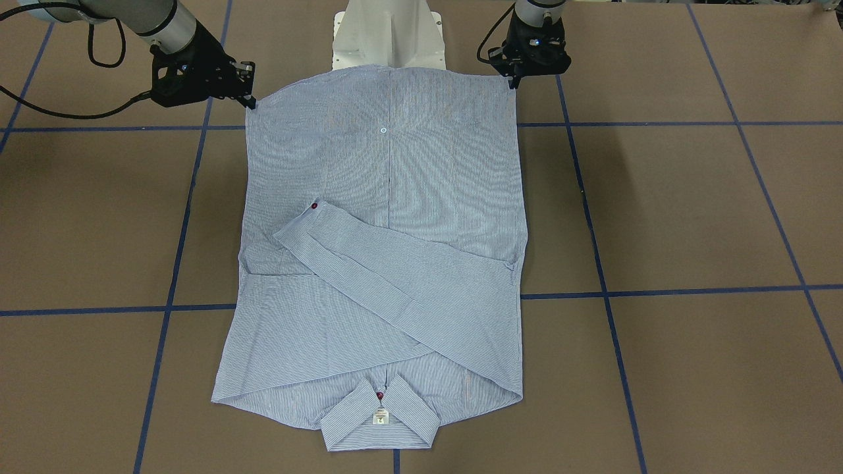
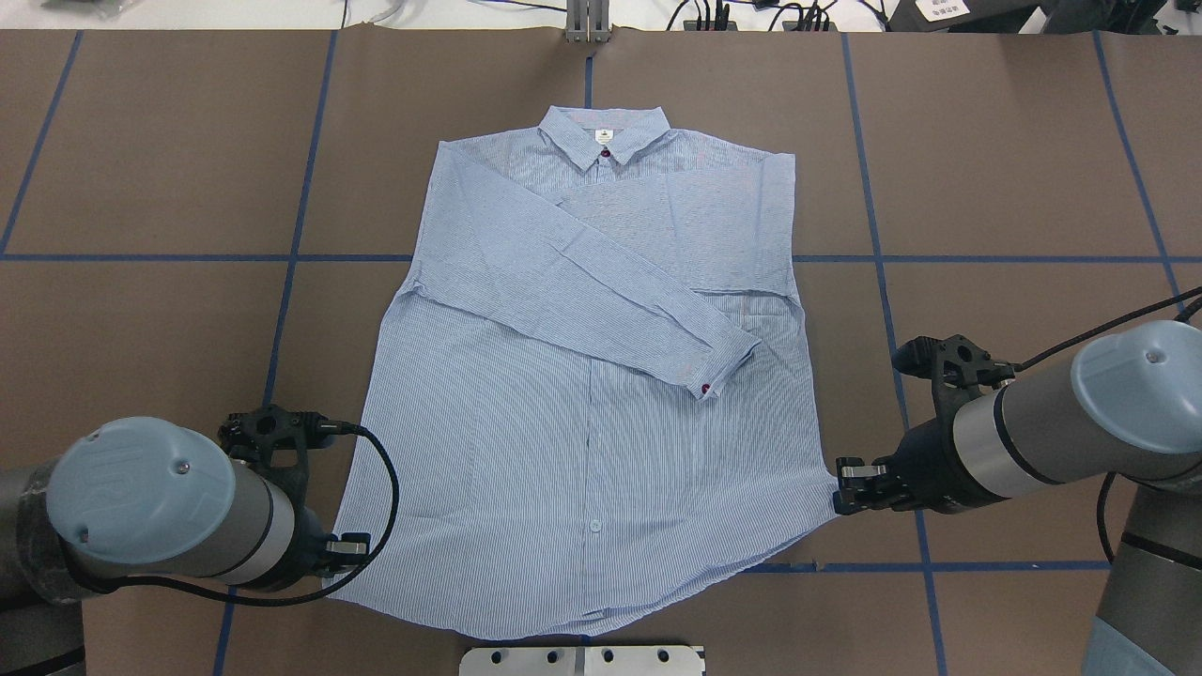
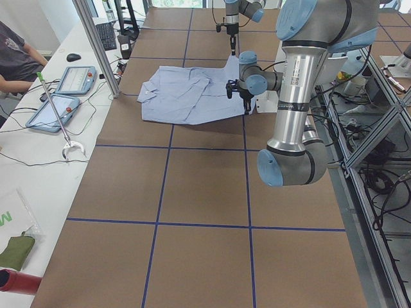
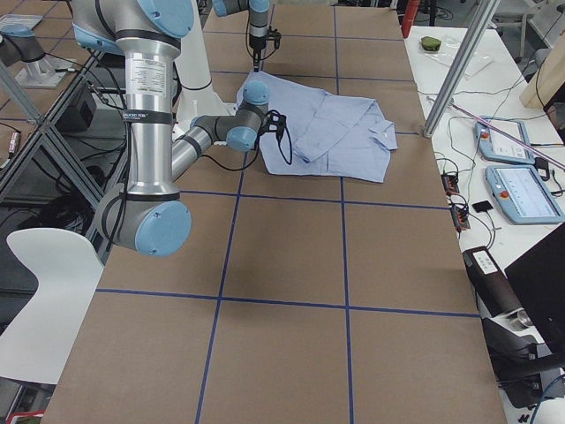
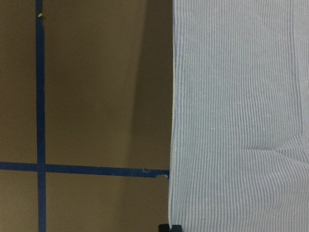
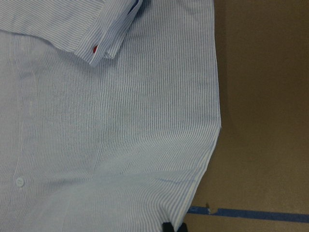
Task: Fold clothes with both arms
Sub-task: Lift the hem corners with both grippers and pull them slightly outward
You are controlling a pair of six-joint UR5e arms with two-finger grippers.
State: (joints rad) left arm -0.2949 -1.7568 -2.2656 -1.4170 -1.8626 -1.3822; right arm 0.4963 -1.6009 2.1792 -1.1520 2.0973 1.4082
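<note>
Shirt (image 1: 408,164) on worktop (image 1: 691,210), hem end lifted off it; left hand (image 1: 512,83), right hand (image 1: 250,101) each pinch hem corner; white base (image 1: 387,33) just beside hem.

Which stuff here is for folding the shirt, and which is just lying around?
For the job: striped shirt, left claw, right claw.

Just lying about: tablet, keyboard, white chair, all off the brown table.

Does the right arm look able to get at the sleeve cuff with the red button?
Probably yes: the cuff lies uncovered on top of the shirt, near the right gripper, nothing between.
</note>
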